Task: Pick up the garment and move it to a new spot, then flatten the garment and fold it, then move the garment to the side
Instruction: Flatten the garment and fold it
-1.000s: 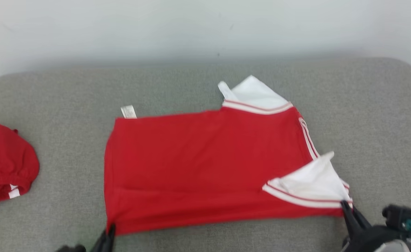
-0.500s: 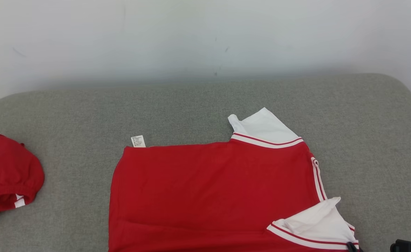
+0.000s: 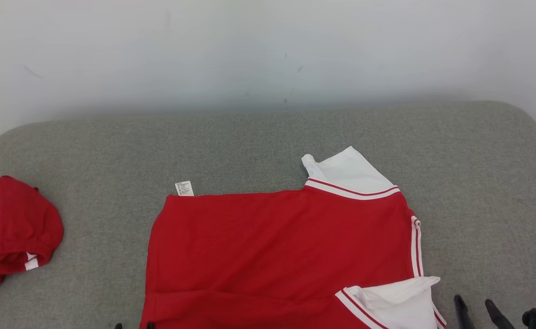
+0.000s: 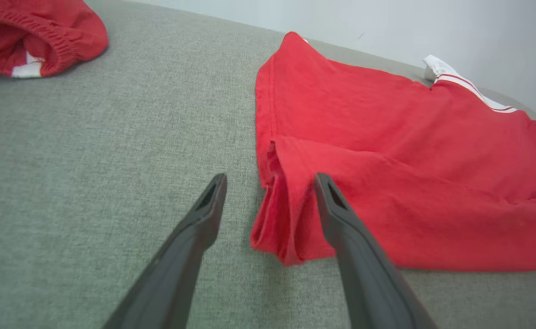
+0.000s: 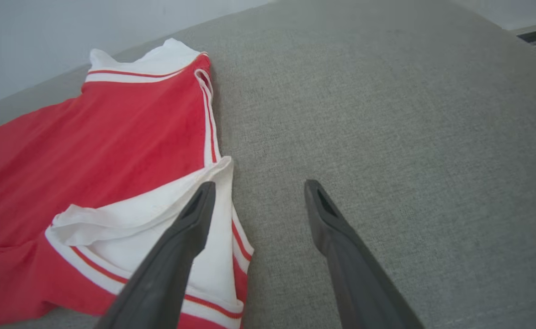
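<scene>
Between left fingers (image 4: 194, 237) and right fingers (image 5: 172, 260) — both pairs apart — red garment (image 3: 277, 246) on cushion (image 3: 249, 146)

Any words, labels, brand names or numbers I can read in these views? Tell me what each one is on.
White tag at the far left corner of the red shirt: rows of print, too small to read.
No other words, numbers or logos can be seen on the shirt, on the other red garment or on the grey cushion.

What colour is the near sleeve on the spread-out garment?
The sleeve is white with a thin red stripe along its band; right wrist view shows it best.
</scene>
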